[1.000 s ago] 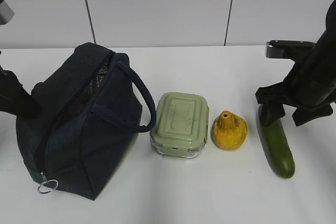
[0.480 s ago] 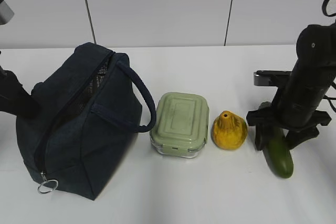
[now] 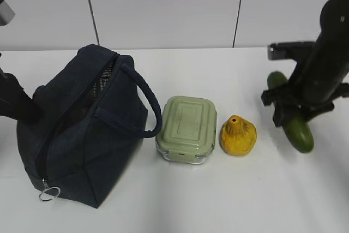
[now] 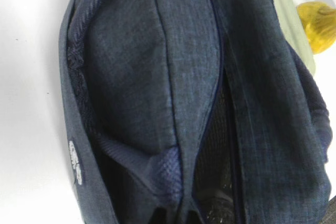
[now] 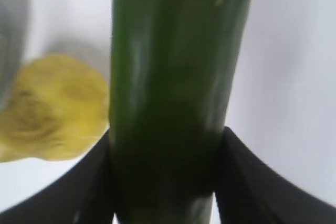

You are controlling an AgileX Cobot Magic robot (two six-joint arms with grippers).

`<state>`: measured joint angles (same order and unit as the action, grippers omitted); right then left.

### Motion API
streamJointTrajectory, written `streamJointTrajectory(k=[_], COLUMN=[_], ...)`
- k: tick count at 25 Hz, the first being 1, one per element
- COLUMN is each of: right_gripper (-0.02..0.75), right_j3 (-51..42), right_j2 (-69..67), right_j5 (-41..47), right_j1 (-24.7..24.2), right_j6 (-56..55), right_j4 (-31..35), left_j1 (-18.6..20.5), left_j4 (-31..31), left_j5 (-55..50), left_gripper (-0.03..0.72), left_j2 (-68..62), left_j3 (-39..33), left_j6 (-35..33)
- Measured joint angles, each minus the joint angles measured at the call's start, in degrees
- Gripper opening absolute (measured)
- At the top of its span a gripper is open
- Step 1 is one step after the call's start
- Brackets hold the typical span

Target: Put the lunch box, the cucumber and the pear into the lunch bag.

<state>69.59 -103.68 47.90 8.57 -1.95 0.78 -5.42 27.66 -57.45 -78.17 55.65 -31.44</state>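
The dark navy lunch bag (image 3: 87,135) stands at the left with its zipper open; it fills the left wrist view (image 4: 157,77). My left gripper (image 4: 173,216) is shut on a fold of fabric at the bag's opening; in the exterior view it shows at the left edge, against the bag. The sage-green lunch box (image 3: 187,126) and the yellow pear (image 3: 238,135) sit side by side on the table. My right gripper (image 3: 292,107) is shut on the dark green cucumber (image 3: 299,129) and holds it above the table at the right. The black fingers (image 5: 247,182) flank the cucumber (image 5: 173,77), with the pear (image 5: 47,108) below left.
The white table (image 3: 180,200) ends at a pale panelled wall (image 3: 163,9) behind. The bag's thick looped handle (image 3: 150,107) hangs toward the lunch box. A metal ring pull (image 3: 49,193) lies at the bag's near corner.
My right gripper closed round the cucumber and lifted it off the table, up and away from the front edge. The bag, lunch box, pear and left arm have not moved.
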Motion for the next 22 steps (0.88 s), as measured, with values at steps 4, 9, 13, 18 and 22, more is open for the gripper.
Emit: streamJointTrajectory(k=[4, 9, 13, 18, 22], right_gripper=[0.359, 0.359, 0.356, 0.356, 0.356], right_j3=[6.7, 15.3, 18.0, 18.2, 18.2], right_j2=[7.1, 7.9, 5.9, 1.1, -2.1], right_j5=[0.4, -0.6, -7.4, -17.7, -25.7], right_j1=[6.6, 17.3, 23.4, 28.7, 32.5], right_j6=[0.4, 0.6, 0.6, 0.6, 0.6], right_j4=[0.9, 9.0, 20.1, 29.3, 34.2], left_j1=[0.0, 0.0, 0.0, 0.0, 0.0], left_j4=[0.0, 0.1, 0.2, 0.4, 0.4], left_j5=[0.1, 0.1, 0.2, 0.2, 0.1], left_gripper=[0.004, 0.004, 0.004, 0.004, 0.004], left_j2=[0.0, 0.0, 0.0, 0.0, 0.0], left_j3=[0.0, 0.0, 0.0, 0.0, 0.0], left_j6=[0.0, 0.0, 0.0, 0.0, 0.0])
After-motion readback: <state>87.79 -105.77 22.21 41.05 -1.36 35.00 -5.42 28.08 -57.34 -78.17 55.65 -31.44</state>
